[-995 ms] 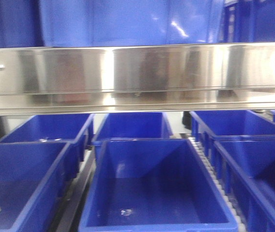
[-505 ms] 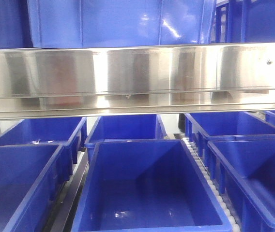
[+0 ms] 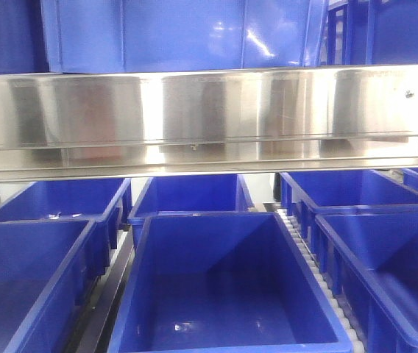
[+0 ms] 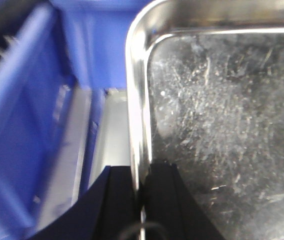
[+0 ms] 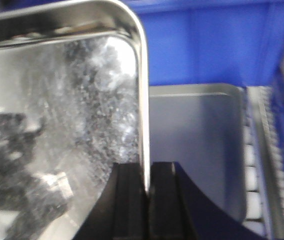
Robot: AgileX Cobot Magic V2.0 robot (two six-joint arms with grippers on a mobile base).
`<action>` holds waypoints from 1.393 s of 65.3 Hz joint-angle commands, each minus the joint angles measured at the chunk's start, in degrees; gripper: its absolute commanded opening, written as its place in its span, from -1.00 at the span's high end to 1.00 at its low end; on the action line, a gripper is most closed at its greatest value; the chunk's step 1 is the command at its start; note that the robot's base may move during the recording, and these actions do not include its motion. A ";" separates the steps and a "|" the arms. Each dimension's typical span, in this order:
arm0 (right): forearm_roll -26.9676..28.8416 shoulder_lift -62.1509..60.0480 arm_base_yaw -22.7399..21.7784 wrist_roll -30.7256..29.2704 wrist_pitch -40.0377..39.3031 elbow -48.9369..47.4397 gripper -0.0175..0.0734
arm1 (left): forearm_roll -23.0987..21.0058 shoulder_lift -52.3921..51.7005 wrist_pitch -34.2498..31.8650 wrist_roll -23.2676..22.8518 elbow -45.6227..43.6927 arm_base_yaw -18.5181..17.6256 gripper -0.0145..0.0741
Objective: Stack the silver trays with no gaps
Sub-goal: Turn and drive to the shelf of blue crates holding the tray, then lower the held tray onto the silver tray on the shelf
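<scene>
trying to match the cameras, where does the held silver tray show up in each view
Front-facing: not in it, only the shelf rail and blue bins.
Left wrist: the silver tray fills the right side, left rim pinched by the left gripper.
Right wrist: it fills the left side, right rim pinched by the right gripper.
Shared landmark: the blue bins, in all three.

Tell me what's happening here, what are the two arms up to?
Both arms are holding what looks like one silver tray between them. The left gripper has its jaws closed on the tray's left rim, and the right gripper is pinching the right rim. In the right wrist view a second tray lies lower down beside it, so the held one is not yet nested. The front view shows only blue bins and a steel shelf rail.
</scene>
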 commanded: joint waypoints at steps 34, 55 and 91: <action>17.24 25.85 -10.06 -17.33 3.27 -21.60 0.79 | -36.58 20.15 -16.72 25.00 -7.56 17.65 0.71; 18.16 29.19 -10.40 -17.33 6.96 -21.60 0.79 | -37.54 23.99 -14.43 25.00 -9.43 17.65 0.71; 18.16 29.29 -10.40 -17.33 9.12 -21.60 0.78 | -37.44 24.44 -14.13 24.54 -9.43 17.65 0.10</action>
